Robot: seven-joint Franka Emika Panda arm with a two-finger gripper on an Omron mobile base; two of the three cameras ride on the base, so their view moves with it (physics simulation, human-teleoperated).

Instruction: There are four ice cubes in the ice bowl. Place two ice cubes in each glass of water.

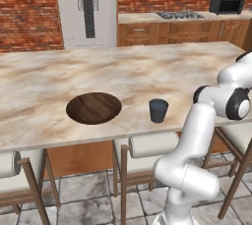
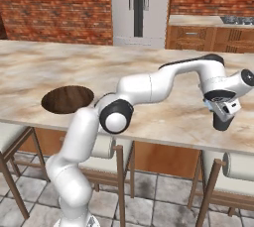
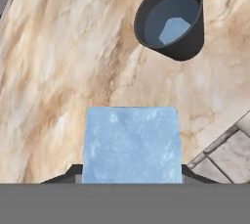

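Left to right along the marble counter (image 1: 59, 79): the ice bowl (image 1: 93, 107), dark wood grain, sits toward the near edge at about 9 o'clock from the first glass of water (image 1: 158, 110), which stands well apart from it; no cubes can be made out in the bowl at this size. Further right, seen from the right base view, the arm reaches out over the counter's right end and the gripper (image 2: 222, 108) hangs just above the second glass (image 2: 221, 122), near the counter's front edge. In the hand view an ice cube (image 3: 132, 145) sits between the finger tips, jaws partway closed and clamped on it, cube large in the foreground. The second glass (image 3: 171, 18) lies at roughly 1 o'clock from the held cube, and a pale blue cube (image 3: 174, 30) already floats in its water. Judged step: carrying the second cube to this glass, so the delivery phase, not the pick. Next move calls for shifting the hand toward 1 o'clock until the cube is centred over the glass mouth, then opening the jaws; dropping now would likely land it on the counter short of the rim.
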